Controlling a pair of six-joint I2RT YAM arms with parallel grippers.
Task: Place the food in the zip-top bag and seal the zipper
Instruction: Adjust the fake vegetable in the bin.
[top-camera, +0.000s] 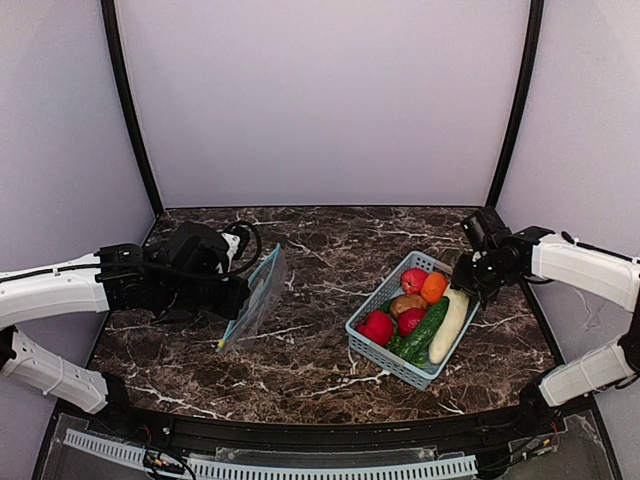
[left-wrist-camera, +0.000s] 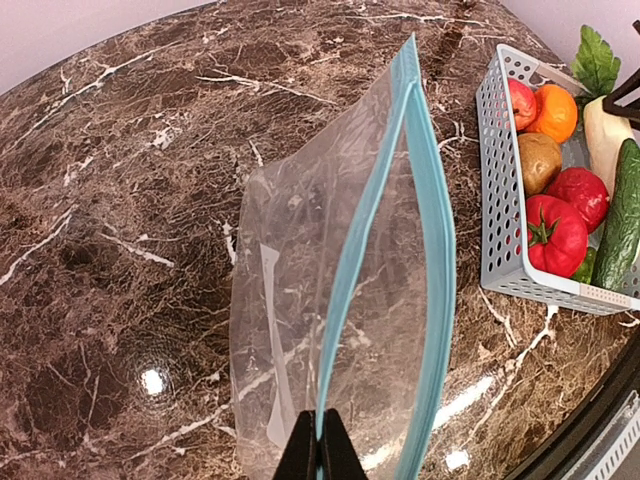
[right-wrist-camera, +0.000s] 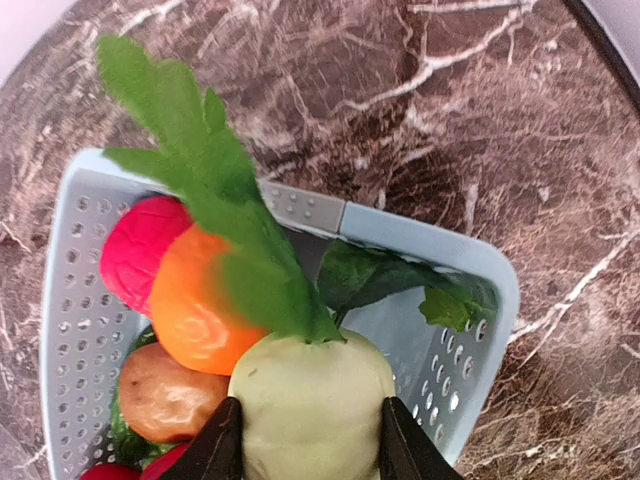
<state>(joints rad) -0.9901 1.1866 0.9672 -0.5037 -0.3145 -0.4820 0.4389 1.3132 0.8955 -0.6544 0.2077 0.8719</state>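
Note:
My left gripper (top-camera: 240, 296) is shut on one lip of the zipper (left-wrist-camera: 352, 270) of the clear zip-top bag (top-camera: 258, 298) and holds it up off the table, mouth gaping toward the basket. In the left wrist view my closed fingertips (left-wrist-camera: 320, 448) pinch the blue strip. The food lies in the light blue basket (top-camera: 386, 357): a cream-white radish (top-camera: 450, 325), an orange (top-camera: 433, 287), red pieces (top-camera: 377, 327) and a green cucumber (top-camera: 425, 330). My right gripper (top-camera: 468, 286) grips the radish's leafy end (right-wrist-camera: 312, 400), a finger pressed on each side (right-wrist-camera: 310, 450).
The basket (right-wrist-camera: 420, 232) stands right of centre on the dark marble table. A brown potato (right-wrist-camera: 165, 400) and a pink-red piece (right-wrist-camera: 135, 250) lie beside the orange (right-wrist-camera: 195, 305). Black frame posts stand at the back corners, and a black rail runs along the near edge.

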